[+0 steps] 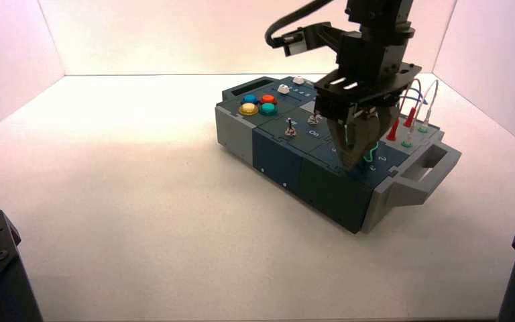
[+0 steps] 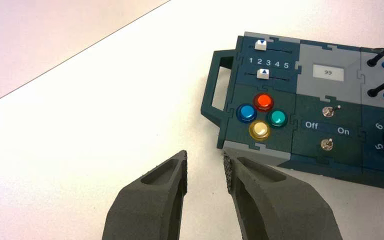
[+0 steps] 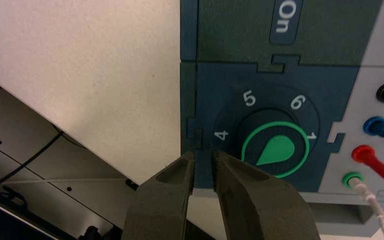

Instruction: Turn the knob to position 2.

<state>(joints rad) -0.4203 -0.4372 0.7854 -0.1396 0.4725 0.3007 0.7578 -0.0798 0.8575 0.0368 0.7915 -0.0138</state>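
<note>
knob (image 3: 280, 149), right tool (image 3: 203, 152) slightly open near it, holding nothing, left tool (image 2: 205, 153) apart from box (image 2: 307, 87)

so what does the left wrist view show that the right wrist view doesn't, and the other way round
Only left wrist: two white sliders, four coloured round buttons, two toggle switches, the display, and the left gripper, off the box.
Only right wrist: right gripper near the knob, its pointer, a green plug.
Both: knob, "On" lettering.
</note>
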